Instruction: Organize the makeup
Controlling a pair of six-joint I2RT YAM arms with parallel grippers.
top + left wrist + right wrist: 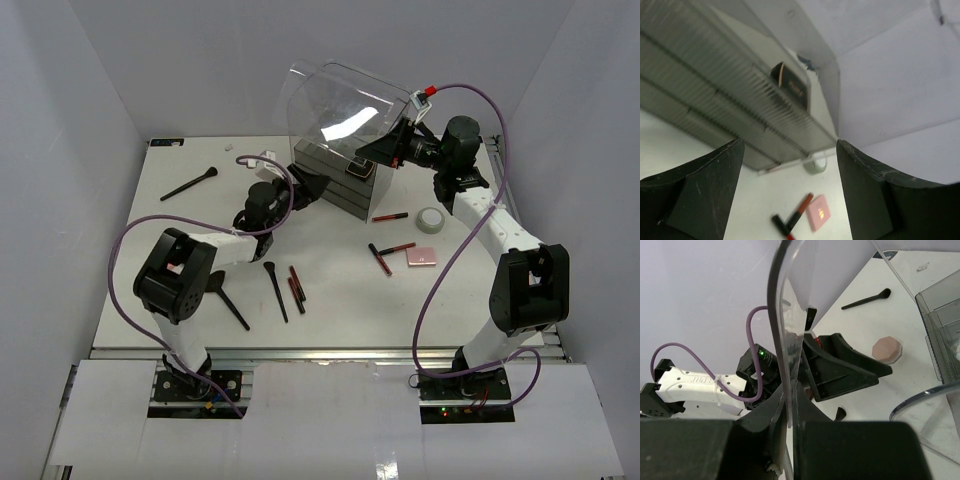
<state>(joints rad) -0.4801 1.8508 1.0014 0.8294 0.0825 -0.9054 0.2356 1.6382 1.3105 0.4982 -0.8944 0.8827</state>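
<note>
- Top external view: my right gripper (pixel 375 150) holds the clear lid (pixel 335 100) of the box (pixel 335 192) raised at the back of the table (pixel 470 310), jaws pinched tight on the lid's edge.
- Right wrist view, same grip: both fingers (pixel 765 415) press against the lid's curved rim with no gap between them.
- My left gripper (pixel 308 186) hangs just beside the box's drawer fronts, jaws spread wide and gripping nothing.
- Black compact (pixel 792 87) stands tilted in the box's top tray. It carries gold lettering, too blurred to read.
- Pink compact (pixel 421 257) lies flat on the table, right of centre and in front of the box.
- Three sticks (pixel 397 247) lie near it, one of them just beside it.
- Jar (pixel 431 220) sits near the box's right front corner, behind the pink compact.
- Two brushes (pixel 275 290) and two more sticks lie close together beside my left arm (pixel 215 245).
- Third brush lies well apart from them, at the table's back left.
- Round compact (pixel 886 349) rests on the table left of the box, near that lone brush.
- Small grey print on my left arm's white link is unreadable.
</note>
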